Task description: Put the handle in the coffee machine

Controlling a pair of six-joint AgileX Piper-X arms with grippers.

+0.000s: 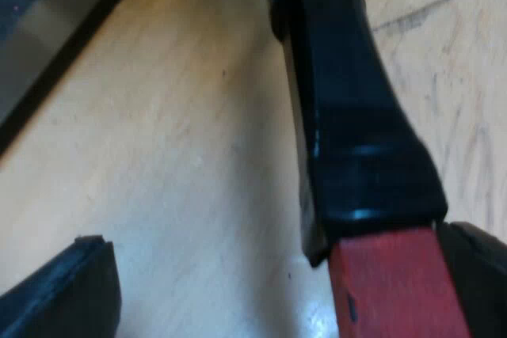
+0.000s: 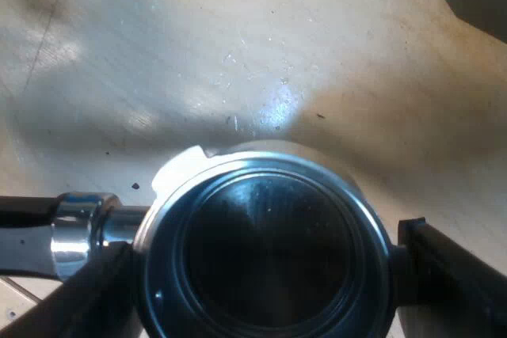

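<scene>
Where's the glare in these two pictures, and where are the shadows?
Left wrist view: a pale sheen on the table beside the red end of the handle. Right wrist view: white glare on the table just beyond the metal holder's rim, soft shadow alongside.

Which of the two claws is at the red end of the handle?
The left claw: the handle's red end lies against one finger. The right claw grips the round metal basket.

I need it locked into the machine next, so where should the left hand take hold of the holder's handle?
Grip the dark handle just above its red end, bringing the left hand in from that end, fingers astride it: it's a straight bar lying between the open fingers.
</scene>
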